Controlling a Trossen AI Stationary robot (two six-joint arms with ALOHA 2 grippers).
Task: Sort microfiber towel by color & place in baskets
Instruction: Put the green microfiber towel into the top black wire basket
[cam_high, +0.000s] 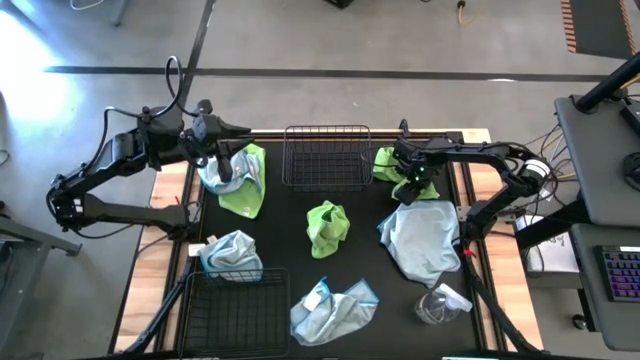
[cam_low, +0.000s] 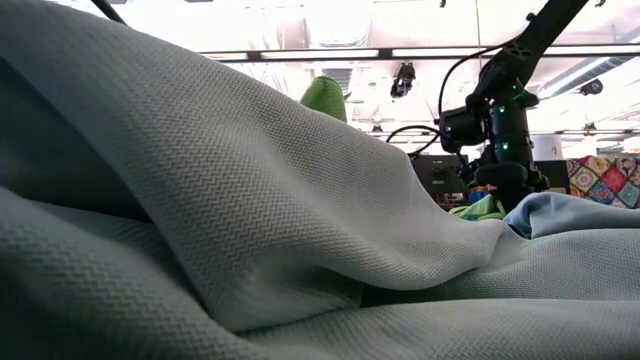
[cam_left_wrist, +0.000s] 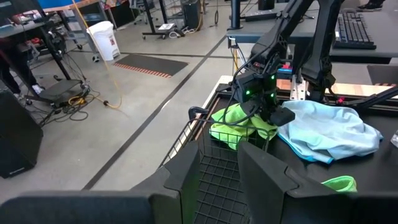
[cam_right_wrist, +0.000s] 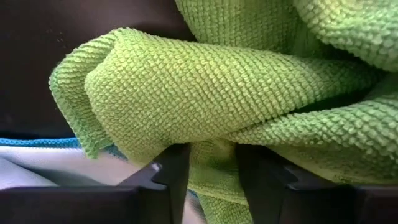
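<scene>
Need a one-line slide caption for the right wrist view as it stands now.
Right gripper closing its dark fingers around a fold of lime green towel, a pale blue towel just beneath.

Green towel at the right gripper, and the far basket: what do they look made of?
Green towel: soft knit microfiber by the look, matte with a nubby, pebbled surface, folding limply. Far basket: thin wire grid, likely metal with a black coating; you can see straight through it.

You have the far basket (cam_high: 326, 156) as landmark: towel heaps (cam_high: 234, 177) lie to its left and right (cam_high: 392, 164), another towel (cam_high: 327, 226) lies just in front, and the second basket (cam_high: 238, 314) sits at the near left.
</scene>
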